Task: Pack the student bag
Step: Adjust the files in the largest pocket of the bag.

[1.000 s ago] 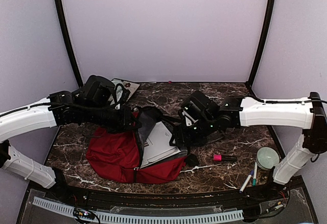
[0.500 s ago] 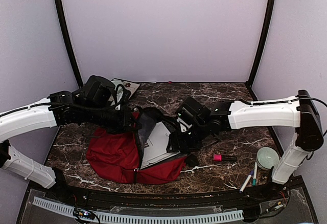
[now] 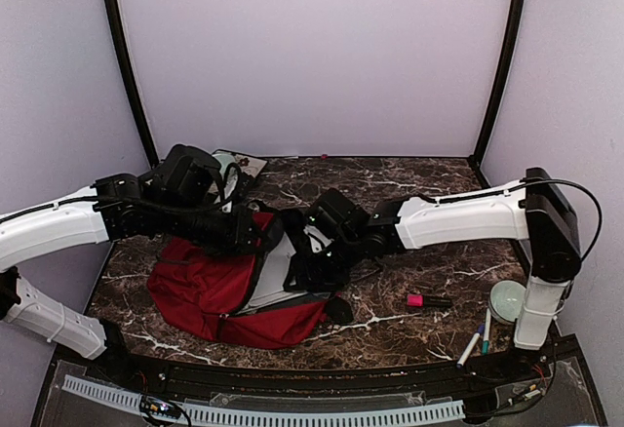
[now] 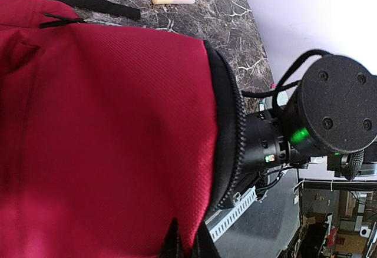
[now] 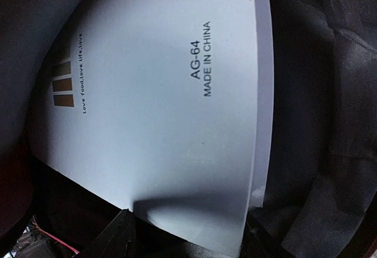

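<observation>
The bench (image 3: 419, 188) is a dark marbled slab enclosed by pale lilac walls (image 3: 322, 57). On its left-centre lies the student bag (image 3: 200, 291), mouth facing right. The left end effector (image 3: 255, 240) is clenched on the bag's zipper rim. The right end effector (image 3: 297, 269) reaches into the mouth against a white printed item (image 5: 165, 93) — whether it is grasping cannot be told.

Matt cloth student bag (image 3: 195, 291), glossy marbled surface (image 3: 448, 271)
The red weave looks coarse and finely ribbed, with a black toothed zipper (image 4: 232, 122). The white sheet (image 5: 165, 111) is smooth and faintly shiny.
</observation>
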You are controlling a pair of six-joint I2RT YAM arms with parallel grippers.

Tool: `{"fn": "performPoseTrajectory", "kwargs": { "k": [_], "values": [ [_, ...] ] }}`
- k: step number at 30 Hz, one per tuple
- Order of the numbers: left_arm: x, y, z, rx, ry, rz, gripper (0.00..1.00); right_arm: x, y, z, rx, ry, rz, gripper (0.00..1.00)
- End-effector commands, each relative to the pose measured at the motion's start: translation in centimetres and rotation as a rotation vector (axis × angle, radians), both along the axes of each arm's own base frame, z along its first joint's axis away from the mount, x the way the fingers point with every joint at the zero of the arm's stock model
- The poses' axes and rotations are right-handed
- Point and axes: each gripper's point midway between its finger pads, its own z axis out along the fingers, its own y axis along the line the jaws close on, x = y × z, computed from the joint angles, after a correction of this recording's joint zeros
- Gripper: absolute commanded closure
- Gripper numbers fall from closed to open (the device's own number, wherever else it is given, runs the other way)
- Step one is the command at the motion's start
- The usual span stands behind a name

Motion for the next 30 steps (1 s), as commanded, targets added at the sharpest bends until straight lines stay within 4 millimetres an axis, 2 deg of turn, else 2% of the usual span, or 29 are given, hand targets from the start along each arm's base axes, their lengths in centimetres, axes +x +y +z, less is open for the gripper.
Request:
{"fn": "performPoseTrajectory", "kwargs": {
  "k": [1,5,7,9,13,20,22,30],
  "values": [
    [-0.3,-0.7,1.6,-0.044,-0.028,-0.051,1.0,2.2,5.0,3.0,0.165,-0.074,0.007,0.43],
    [-0.5,-0.9,1.9,-0.057,-0.024,-0.065,1.0,3.5,7.0,3.3,0.191,-0.084,0.02,0.43],
    [-0.5,-0.8,1.9,-0.053,-0.022,-0.062,1.0,3.9,7.0,3.5,0.178,-0.099,0.022,0.43],
    [-0.5,-0.6,1.8,-0.049,-0.023,-0.054,1.0,4.1,6.1,3.8,0.163,-0.115,0.018,0.43],
    [-0.5,-0.5,1.9,-0.051,-0.027,-0.047,1.0,3.6,2.8,4.1,0.116,-0.145,0.008,0.41],
    [-0.4,-1.7,1.9,-0.086,0.0,-0.063,1.0,2.8,-5.0,6.1,0.031,-0.233,-0.108,0.38],
    [-0.4,-2.5,1.8,-0.104,0.009,-0.079,1.0,2.7,-7.0,7.2,0.032,-0.257,-0.157,0.36],
    [-0.6,-7.0,0.1,-0.12,0.05,-0.173,1.0,2.2,-13.4,8.0,-0.028,-0.339,-0.294,0.35]
  ]
}}
